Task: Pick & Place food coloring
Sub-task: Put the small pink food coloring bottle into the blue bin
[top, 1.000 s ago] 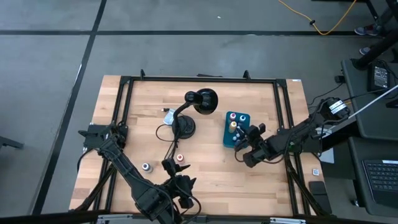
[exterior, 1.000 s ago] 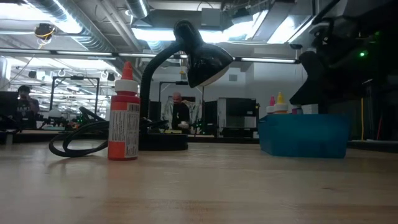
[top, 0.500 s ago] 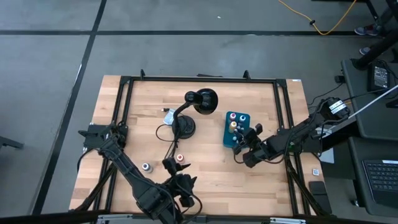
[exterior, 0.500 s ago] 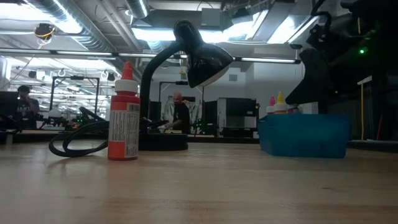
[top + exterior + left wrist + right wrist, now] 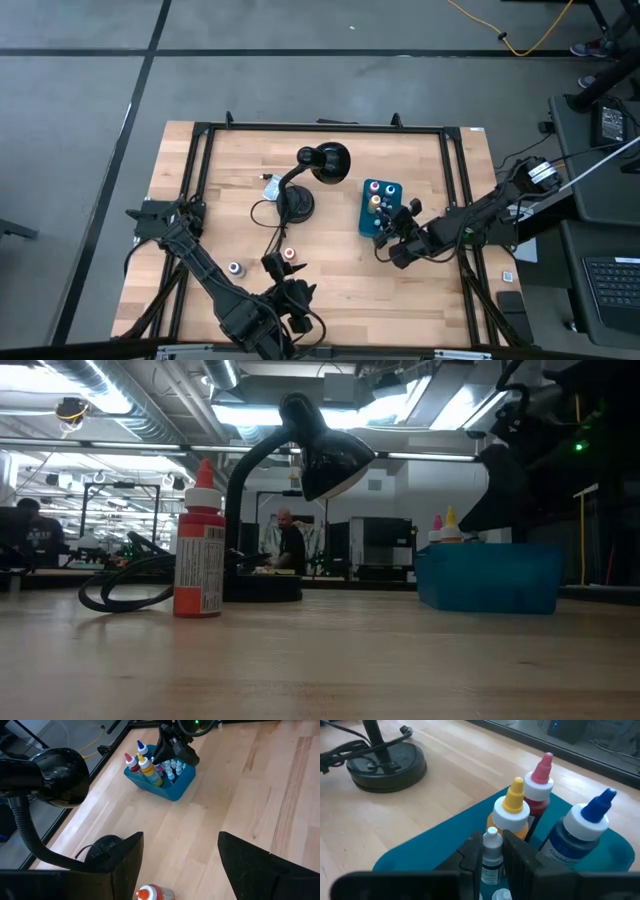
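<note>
A teal box (image 5: 379,207) at the table's right holds upright food coloring bottles: yellow (image 5: 512,810), red (image 5: 538,787), blue (image 5: 585,827). My right gripper (image 5: 492,851) is over the box's near end (image 5: 383,238), shut on a tiny white-capped dropper bottle (image 5: 492,855). An orange-red bottle (image 5: 289,254) stands on its base on the wood near the front and shows large in the low view (image 5: 200,545). Another small bottle (image 5: 235,268) stands to its left. My left gripper (image 5: 290,298) hovers open above the orange-red bottle (image 5: 152,893). My right gripper pinches the tiny dropper bottle's body (image 5: 492,866) between its two fingers, just under the white cap (image 5: 492,839). The fingers slant down from the table's right. The bottle stays upright above the box's inside; the fingers hide its bottom.
A black desk lamp (image 5: 322,163) with a round base (image 5: 297,205) and a looping cable (image 5: 262,212) stands left of the teal box. A small white scrap (image 5: 270,186) lies near the lamp. Bare wood lies between the box and the table's near edge.
My right gripper has rolled a little about its own axis while staying over the teal box's near end, still shut on the tiny bottle.
</note>
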